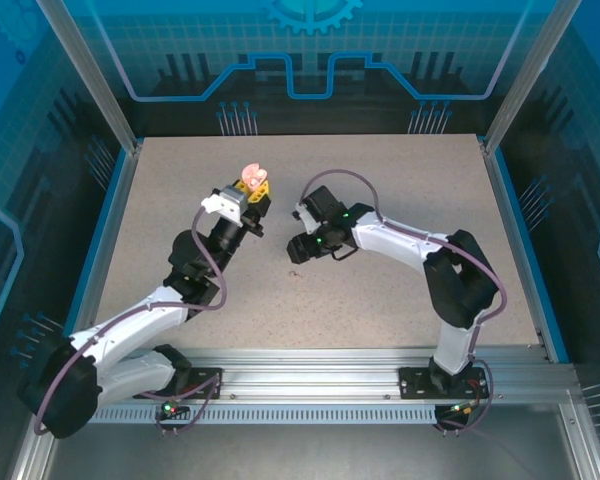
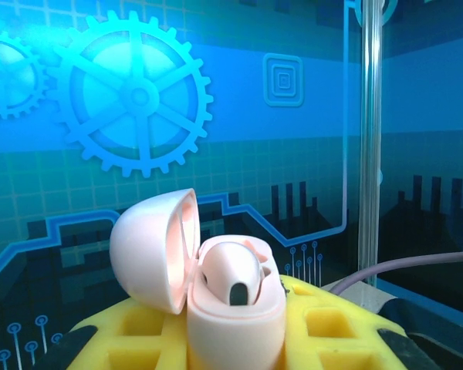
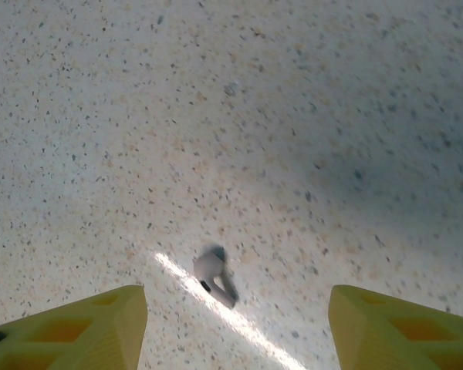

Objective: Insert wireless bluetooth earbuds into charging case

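The left gripper (image 1: 252,193) is holding the open pink case (image 2: 235,308) aloft, jaws clamping it, at 11 o'clock of the surface (image 3: 332,116). The right gripper (image 3: 235,327) is hovering with jaws wide over a blurred, possibly white earbud (image 3: 214,275). It should be centring before descending.

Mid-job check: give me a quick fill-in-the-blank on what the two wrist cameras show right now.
1. The left fingers grip a pink case whose lid is ____.
2. One seated earbud sits ____ that case.
3. The right fingers hang spread apart over a loose earbud lying on the ____.
Missing words: open; inside; table.
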### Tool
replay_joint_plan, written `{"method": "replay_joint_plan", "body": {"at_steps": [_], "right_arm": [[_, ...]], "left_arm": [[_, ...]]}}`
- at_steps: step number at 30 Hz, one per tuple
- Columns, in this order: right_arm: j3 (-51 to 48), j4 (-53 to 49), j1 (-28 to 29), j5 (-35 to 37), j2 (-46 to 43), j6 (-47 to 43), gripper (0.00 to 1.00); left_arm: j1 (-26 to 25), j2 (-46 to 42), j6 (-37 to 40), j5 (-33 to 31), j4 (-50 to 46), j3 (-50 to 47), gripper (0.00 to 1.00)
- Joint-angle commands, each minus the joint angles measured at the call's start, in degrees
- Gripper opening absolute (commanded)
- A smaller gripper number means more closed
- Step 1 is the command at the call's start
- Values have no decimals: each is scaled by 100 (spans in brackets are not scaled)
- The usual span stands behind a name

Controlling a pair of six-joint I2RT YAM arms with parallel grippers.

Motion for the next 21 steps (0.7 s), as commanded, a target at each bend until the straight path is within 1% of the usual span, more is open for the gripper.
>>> {"method": "replay_joint_plan", "body": {"at_steps": [1, 6, 10, 15, 21], "right_arm": [[498, -608, 168, 85, 345, -389, 64], [1102, -1086, 352, 237, 768, -601, 63], [1455, -1409, 436, 443, 994, -689, 62], [1759, -1717, 513, 643, 1173, -825, 62], [1931, -1965, 547, 610, 1426, -953, 58]], "left_arm": [[103, -311, -75, -83, -55, -77, 0], [177, -520, -92, -97, -116, -168, 0], [215, -512, -119, -83, -129, -168, 0], [229, -493, -137, -72, -138, -147, 0], [248, -441, -163, -72, -104, -133, 0]]}}
